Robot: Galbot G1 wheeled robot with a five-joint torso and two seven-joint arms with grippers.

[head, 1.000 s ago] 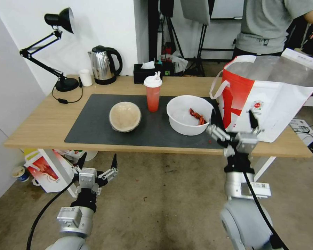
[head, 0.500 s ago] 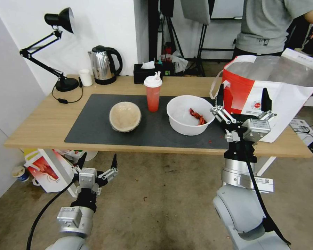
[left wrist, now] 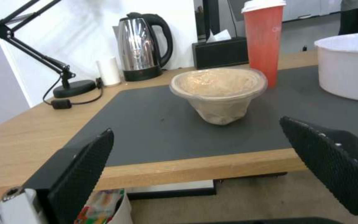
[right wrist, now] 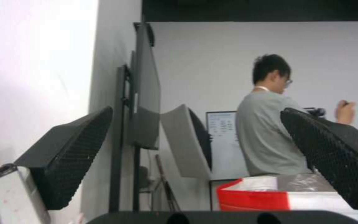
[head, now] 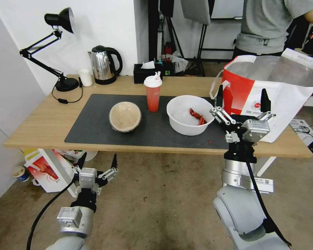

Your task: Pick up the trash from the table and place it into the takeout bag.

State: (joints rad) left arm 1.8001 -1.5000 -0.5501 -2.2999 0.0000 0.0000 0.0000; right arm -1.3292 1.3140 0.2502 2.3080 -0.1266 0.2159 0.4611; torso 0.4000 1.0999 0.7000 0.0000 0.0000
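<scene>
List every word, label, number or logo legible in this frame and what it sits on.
No text can be read.
Takeout bag: small round red logo with a line beneath, too small to read.
Right arm: white sticker on the wrist, blurred.
Left arm: sticker, blurred.
Whiteboard behind the person: rows of print, illegible.

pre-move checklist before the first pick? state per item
1. Right end effector open, nothing in it: ok.
2. Left end effector open, low in front of the table: ok.
3. Takeout bag upright, mouth open: ok.
4. White bowl, drink cup, beige bowl upright on the mat: ok.
5. Drink cup's lid sealed: cannot tell.
</scene>
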